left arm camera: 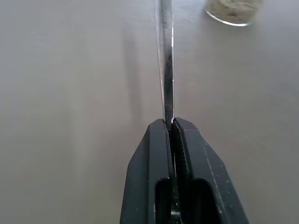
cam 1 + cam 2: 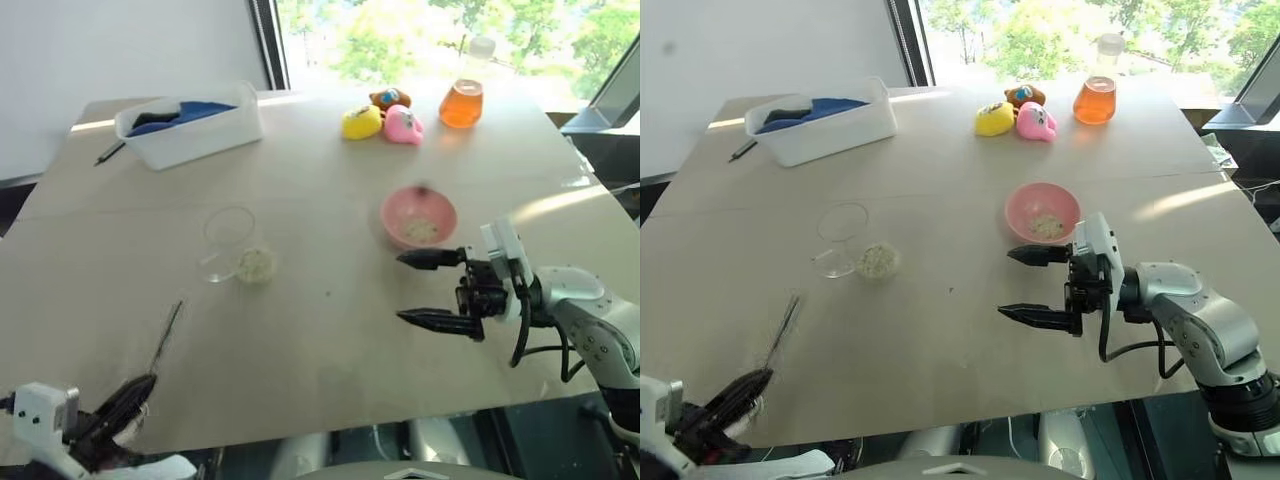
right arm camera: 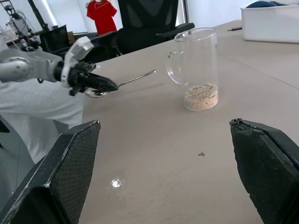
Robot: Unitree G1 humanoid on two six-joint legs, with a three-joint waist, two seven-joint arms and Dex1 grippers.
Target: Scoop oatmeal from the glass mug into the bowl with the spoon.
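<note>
The spoon [image 1: 166, 70] is pinched tight in the left hand [image 1: 172, 128], low by the surface [image 2: 330, 340] edge. The right hand [image 2: 432, 290] is held wide. Next, the spoon should be passed to the right hand.

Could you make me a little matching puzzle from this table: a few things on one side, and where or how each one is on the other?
Things:
1. spoon
2. glass mug
3. bowl
4. flask of orange liquid

States:
A. pink, with a little oatmeal inside, just beyond the open right gripper
B. at the far edge of the table, beside the small toys
C. pinched in the shut left gripper
D. upright, clear, with oats at the bottom

Pairs: 1-C, 2-D, 3-A, 4-B
</note>
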